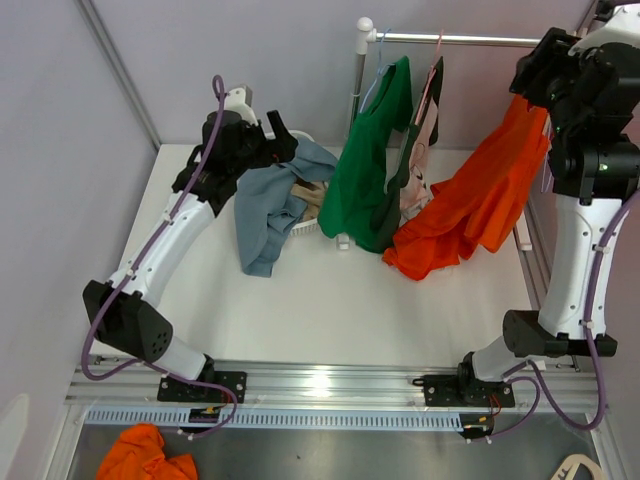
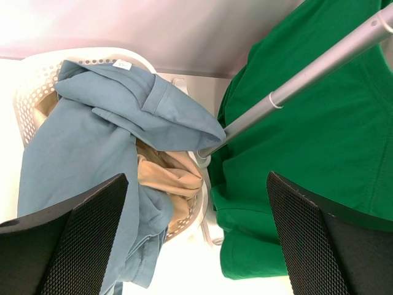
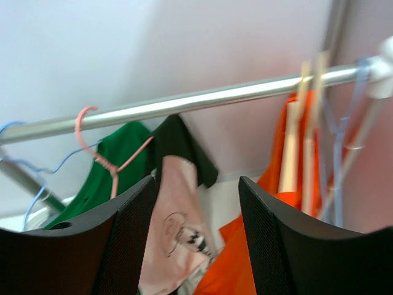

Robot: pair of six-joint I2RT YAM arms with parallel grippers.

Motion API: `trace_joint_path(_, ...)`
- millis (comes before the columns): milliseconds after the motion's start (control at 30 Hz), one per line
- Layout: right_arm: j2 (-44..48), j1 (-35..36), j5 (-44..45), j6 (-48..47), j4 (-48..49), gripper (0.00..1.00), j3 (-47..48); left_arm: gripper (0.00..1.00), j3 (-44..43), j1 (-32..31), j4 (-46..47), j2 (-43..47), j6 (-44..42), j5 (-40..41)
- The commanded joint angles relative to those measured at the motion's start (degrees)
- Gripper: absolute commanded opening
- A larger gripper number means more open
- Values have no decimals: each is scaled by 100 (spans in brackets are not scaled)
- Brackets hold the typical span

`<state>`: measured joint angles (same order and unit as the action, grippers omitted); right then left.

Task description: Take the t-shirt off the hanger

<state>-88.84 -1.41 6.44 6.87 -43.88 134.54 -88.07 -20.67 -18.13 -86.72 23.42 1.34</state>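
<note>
The rail [image 1: 470,40] crosses the back of the surface [image 1: 330,310] and is crowded. The green t-shirt [image 1: 365,170] hangs by the rail's post [image 1: 358,80]. Beside it a black and pale pink garment [image 1: 420,150] hangs on a pink hanger [image 3: 101,147]. The orange t-shirt [image 1: 480,200] is at the rail's right end, its top close to the right arm and its lower part heaped on the surface. A wooden hanger [image 3: 304,123] and a blue wire hanger [image 3: 334,141] stand in front of it; whether either carries it cannot be told.

The right tool [image 3: 196,184] is up near the rail, its fingers apart with nothing between them. The left tool [image 2: 196,178] is spread wide and empty above a white basket [image 2: 37,80], over which lie a blue-grey shirt [image 1: 265,215] and a beige cloth [image 2: 172,178].

The near half of the surface is bare. The wall runs close along the right edge.
</note>
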Motion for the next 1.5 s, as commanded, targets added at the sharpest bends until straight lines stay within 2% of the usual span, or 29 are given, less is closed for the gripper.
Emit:
trace_joint_path(0,-274,472,-275,112,-88,61,-145,99,-26,-52,47,331,-118,24)
trace_joint_path(233,-186,1037,-581,130,1416,60,-1429,100,1,-52,11,568,-118,-3)
trace_joint_path(333,-449,1160,-890,112,1628,58,-1404,100,-8,-43,-93,630,-162,32)
trace_joint_path(600,-872,1398,-776,-37,2119,55,-1386,100,211,-43,-121,691,-83,33)
trace_joint_path(833,-1153,1846,225,-502,2779,51,-1606,100,378,-43,20,761,-101,-11)
trace_joint_path(1067,-1663,2022,1042,-599,2806,51,-1290,100,536,-43,90,726,-109,6)
trace_joint_path(1233,-1619,2127,1685,-573,2806,51,-1430,99,563,-43,134,700,-110,6)
trace_joint_path(1300,-1523,2145,1790,-591,3016,47,-1658,100,563,-43,143,683,-118,-11)
trace_joint_path(1333,-1488,2145,1869,-608,3095,39,-1746,99,572,-43,152,674,-110,-11)
trace_joint_path(1467,-1470,2145,1975,-661,3166,41,-1809,100,581,-43,178,665,-101,-20)
